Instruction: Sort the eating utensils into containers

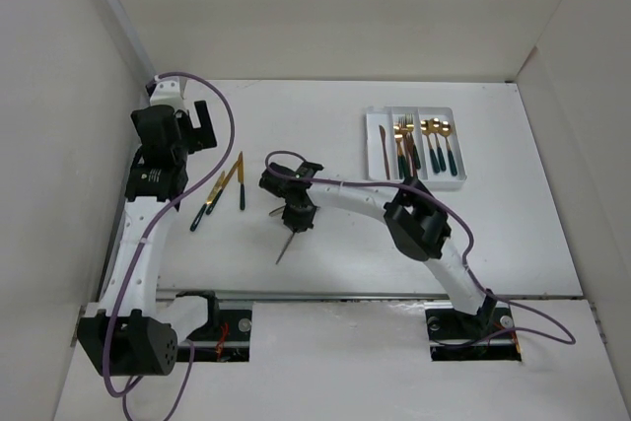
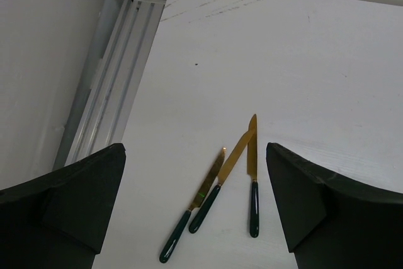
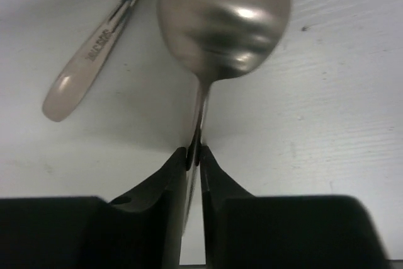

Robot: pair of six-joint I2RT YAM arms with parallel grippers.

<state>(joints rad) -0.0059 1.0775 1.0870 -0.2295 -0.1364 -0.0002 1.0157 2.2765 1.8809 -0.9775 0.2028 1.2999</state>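
My right gripper [image 1: 294, 216] is shut on the neck of a silver spoon [image 3: 223, 20], just above the table; its handle [image 1: 285, 248] pokes out toward the near edge. In the right wrist view the gripper [image 3: 195, 155] pinches the thin neck and the bowl faces the camera. A second silver utensil's handle [image 3: 88, 67] lies beside it. Three gold-bladed knives with dark green handles [image 2: 220, 181] lie on the table, also seen in the top view [image 1: 222, 189]. My left gripper [image 2: 194, 155] is open and empty above them [image 1: 202, 125]. The white three-compartment tray [image 1: 458, 135] holds a copper knife, forks and spoons.
White walls close in the table at the left, back and right. A metal rail [image 2: 119, 80] runs along the left edge. Purple cables [image 1: 222, 105] loop over both arms.
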